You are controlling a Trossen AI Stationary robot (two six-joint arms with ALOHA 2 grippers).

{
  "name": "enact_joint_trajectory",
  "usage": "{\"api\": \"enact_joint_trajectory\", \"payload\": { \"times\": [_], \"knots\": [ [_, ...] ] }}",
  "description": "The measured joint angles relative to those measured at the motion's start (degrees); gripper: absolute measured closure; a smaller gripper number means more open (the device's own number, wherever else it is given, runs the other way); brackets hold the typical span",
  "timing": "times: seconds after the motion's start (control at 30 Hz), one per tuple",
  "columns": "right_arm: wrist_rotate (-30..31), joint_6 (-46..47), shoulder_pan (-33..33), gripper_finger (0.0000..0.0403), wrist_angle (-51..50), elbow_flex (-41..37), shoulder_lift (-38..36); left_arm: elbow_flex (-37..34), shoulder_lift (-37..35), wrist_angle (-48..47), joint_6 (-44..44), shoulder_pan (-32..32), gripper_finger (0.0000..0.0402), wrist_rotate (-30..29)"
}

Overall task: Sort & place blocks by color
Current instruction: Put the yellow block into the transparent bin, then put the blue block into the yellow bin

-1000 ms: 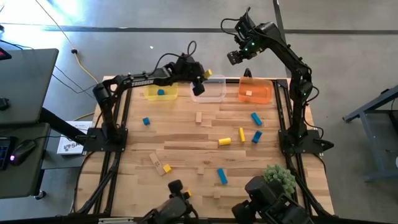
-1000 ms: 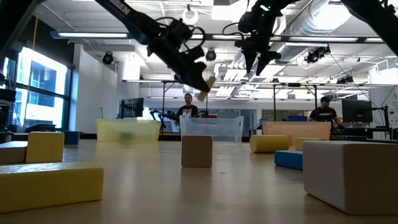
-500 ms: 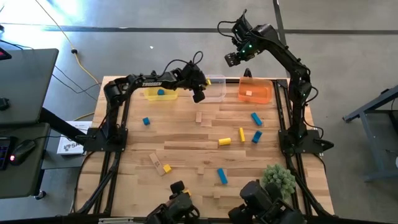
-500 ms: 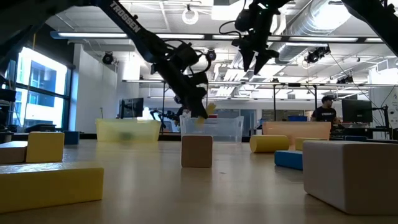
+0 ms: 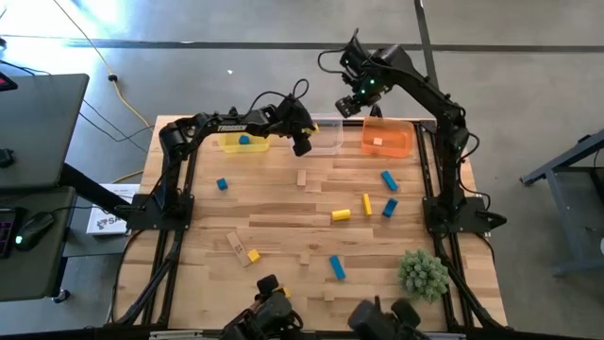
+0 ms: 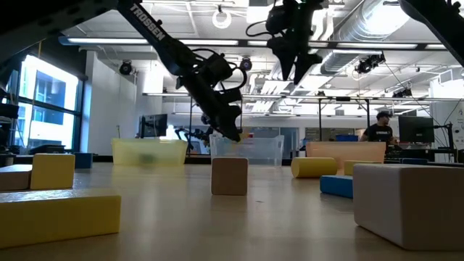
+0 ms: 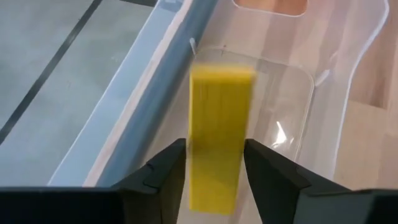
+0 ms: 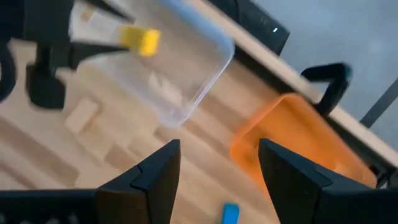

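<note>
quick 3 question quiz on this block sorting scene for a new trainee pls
1. True or false: the yellow bin holds a blue block.
2. The left gripper is above which one? A yellow bin, B clear bin, C orange bin.
3. What colour is the block at the left gripper?

Key: 1 true; 2 B; 3 yellow.

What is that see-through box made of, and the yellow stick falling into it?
The clear bin looks like thin glossy plastic: the wood shows through it and its rim glints. The yellow block is probably painted wood, with flat matte colour, though blurred here.
</note>
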Motion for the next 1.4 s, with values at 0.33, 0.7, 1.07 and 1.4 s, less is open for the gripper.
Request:
{"api": "enact_joint_trajectory", "payload": {
  "times": [0.33, 0.7, 1.07, 1.4],
  "knots": [
    [-0.3, 1.0, 5.2, 0.0197, -1.1, 0.0, -1.7, 0.0, -1.2, -1.7, -1.0, 0.0, 0.0217, 0.0],
    [3.5, 2.6, 11.8, 0.0197, -1.1, -0.6, -5.0, 0.0, -12.6, -6.5, 1.1, 0.1, 0.0213, 0.0],
    [6.2, 8.7, 18.3, 0.0197, -1.3, -17.2, -10.3, 0.0, -22.4, -16.0, 0.5, -0.1, 0.0213, 0.2],
    [5.8, 24.9, 23.4, 0.0197, 0.4, -37.7, -20.3, -0.3, -23.4, -22.7, -0.9, -0.8, 0.0215, 1.7]
  ]
}}
